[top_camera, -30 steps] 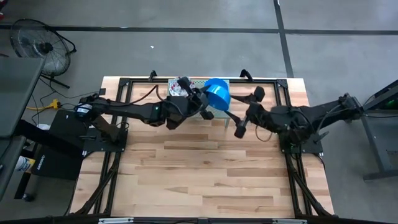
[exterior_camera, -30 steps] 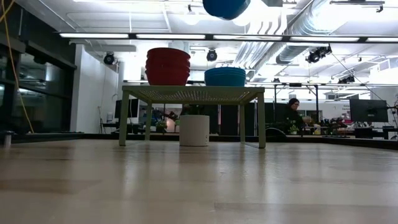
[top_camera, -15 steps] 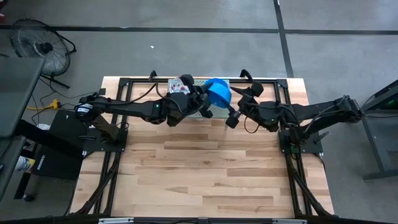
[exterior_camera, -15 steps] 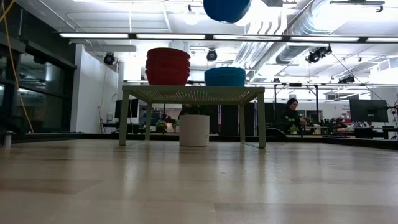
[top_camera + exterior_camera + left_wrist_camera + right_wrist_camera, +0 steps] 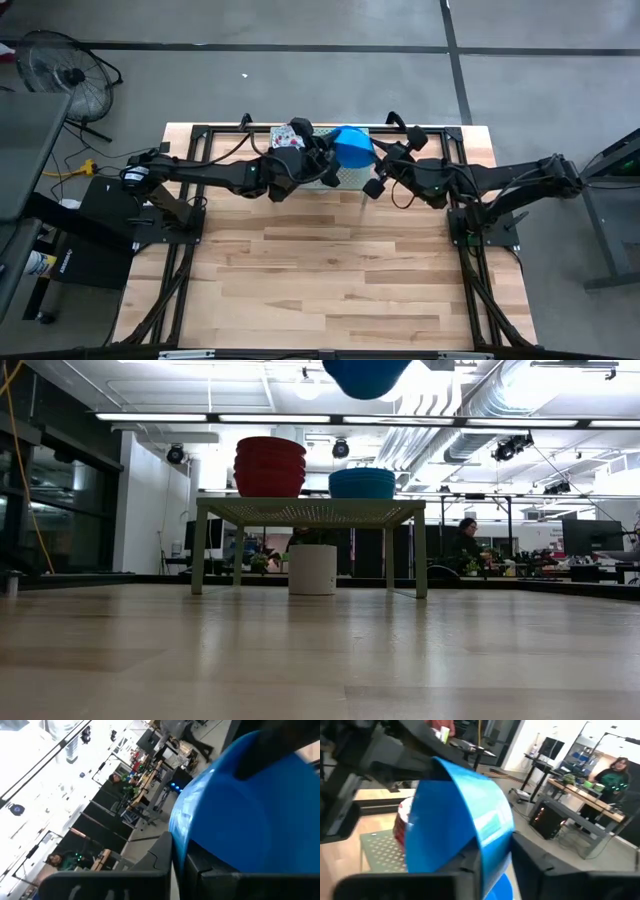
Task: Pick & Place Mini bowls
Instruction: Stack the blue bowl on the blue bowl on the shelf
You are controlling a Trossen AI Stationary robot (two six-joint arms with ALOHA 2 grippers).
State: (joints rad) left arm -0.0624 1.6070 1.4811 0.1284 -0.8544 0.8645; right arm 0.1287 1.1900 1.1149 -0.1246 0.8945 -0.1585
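The left gripper's fingers pinch one blue bowl's [image 5: 352,148] rim, held high above the rack [image 5: 310,511].

High cam: straight down, whole table [image 5: 330,270]. Low cam: tabletop height, level, facing the rack [image 5: 310,512] and room. Both wrist cams: very close on the same blue bowl [image 5: 455,815], from opposite sides.

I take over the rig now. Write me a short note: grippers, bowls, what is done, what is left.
Left gripper: shut on the blue bowl, held in the air above the green rack.
Right gripper: its fingers sit on either side of the same bowl's rim; grip not certain.
On the rack: one red-looking stack and one blue stack.
Left: finish the handover, place the bowl.
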